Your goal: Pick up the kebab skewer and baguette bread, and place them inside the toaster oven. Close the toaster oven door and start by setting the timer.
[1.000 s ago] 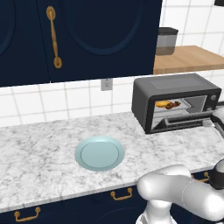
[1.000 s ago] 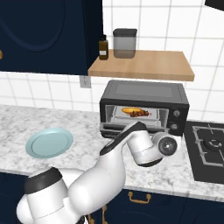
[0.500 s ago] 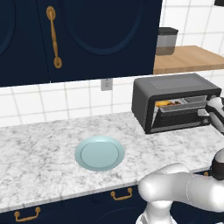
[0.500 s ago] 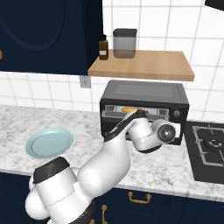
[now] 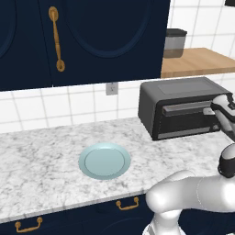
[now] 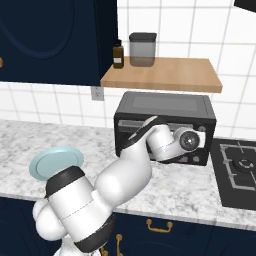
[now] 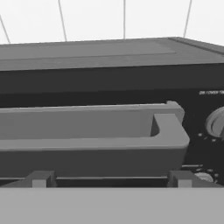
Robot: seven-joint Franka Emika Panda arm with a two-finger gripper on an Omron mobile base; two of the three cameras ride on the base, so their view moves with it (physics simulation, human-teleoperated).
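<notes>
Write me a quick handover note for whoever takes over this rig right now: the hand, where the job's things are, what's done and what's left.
Hand: open, holding nothing, right at the toaster oven door's bar handle.
Toaster oven: on the counter under the wooden shelf; its door now stands shut, where a second ago it hung open.
Kebab skewer and baguette bread: were lying inside the oven a second ago; the shut door hides them now.
Plate: on the counter, bare.
Done: both foods loaded, door closed.
Left: turn the timer knob at the oven's right side to start it.
</notes>
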